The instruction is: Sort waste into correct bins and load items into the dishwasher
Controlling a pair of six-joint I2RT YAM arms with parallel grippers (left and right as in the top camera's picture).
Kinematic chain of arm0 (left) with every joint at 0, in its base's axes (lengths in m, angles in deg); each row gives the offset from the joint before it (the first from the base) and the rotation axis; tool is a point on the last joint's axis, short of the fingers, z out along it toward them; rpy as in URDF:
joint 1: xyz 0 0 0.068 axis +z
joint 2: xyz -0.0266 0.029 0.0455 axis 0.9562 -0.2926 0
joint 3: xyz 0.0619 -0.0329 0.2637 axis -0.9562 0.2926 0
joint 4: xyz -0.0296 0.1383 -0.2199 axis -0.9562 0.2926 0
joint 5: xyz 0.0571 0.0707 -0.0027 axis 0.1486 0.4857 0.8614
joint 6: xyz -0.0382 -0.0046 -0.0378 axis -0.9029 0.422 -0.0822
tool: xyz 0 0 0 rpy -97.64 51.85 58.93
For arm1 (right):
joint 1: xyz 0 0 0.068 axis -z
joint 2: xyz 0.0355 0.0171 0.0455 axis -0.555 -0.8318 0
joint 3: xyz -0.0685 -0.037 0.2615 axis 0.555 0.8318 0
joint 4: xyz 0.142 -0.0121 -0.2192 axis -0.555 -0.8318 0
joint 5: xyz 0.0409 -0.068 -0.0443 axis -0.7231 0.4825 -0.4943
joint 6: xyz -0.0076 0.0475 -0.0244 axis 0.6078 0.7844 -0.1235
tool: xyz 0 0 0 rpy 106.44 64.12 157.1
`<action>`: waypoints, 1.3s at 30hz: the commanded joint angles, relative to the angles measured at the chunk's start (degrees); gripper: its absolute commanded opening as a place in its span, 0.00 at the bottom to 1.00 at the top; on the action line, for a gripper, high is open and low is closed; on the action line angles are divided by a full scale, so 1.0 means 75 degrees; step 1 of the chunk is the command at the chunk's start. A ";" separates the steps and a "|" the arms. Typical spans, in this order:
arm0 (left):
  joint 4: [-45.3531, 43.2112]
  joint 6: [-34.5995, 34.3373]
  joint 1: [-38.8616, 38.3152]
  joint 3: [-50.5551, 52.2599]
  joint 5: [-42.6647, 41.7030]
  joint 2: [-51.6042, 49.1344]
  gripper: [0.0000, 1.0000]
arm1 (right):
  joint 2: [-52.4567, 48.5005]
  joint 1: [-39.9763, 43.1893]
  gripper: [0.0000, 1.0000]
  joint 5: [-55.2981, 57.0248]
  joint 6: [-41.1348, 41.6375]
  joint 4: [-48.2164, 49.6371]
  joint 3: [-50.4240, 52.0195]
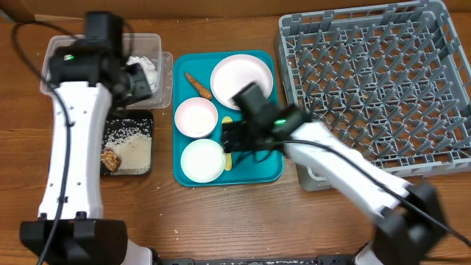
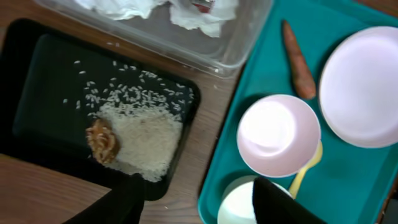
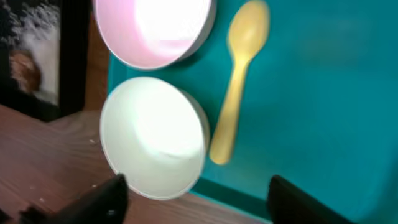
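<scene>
My left gripper [image 1: 140,82] [image 2: 202,205] is open and empty, above the front edge of the clear tub. The black tray holds loose rice [image 2: 140,130] and a brown chunk [image 2: 102,142]. The clear tub [image 1: 55,51] [image 2: 186,43] holds white napkins [image 2: 134,7]. My right gripper [image 1: 237,136] [image 3: 199,199] is open and empty over the teal tray's middle, near the white bowl [image 1: 202,160] [image 3: 152,134] and the yellow spoon [image 3: 239,81]. The pink bowl [image 1: 196,116] [image 2: 278,134], plate [image 1: 241,77] and carrot stick [image 1: 197,85] [image 2: 297,59] lie on that tray.
The teal tray [image 1: 265,169] [image 3: 323,93] sits mid-table. The grey dish rack [image 1: 375,81] stands at the right, with nothing seen in it. A pale object [image 1: 315,177] lies by its front left corner, partly under my right arm.
</scene>
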 commanded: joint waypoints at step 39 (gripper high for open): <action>0.0157 -0.0128 0.0312 -0.0050 0.0134 -0.0166 1.00 | -0.0740 0.1915 0.04 1.1736 -0.4173 0.4100 -0.1376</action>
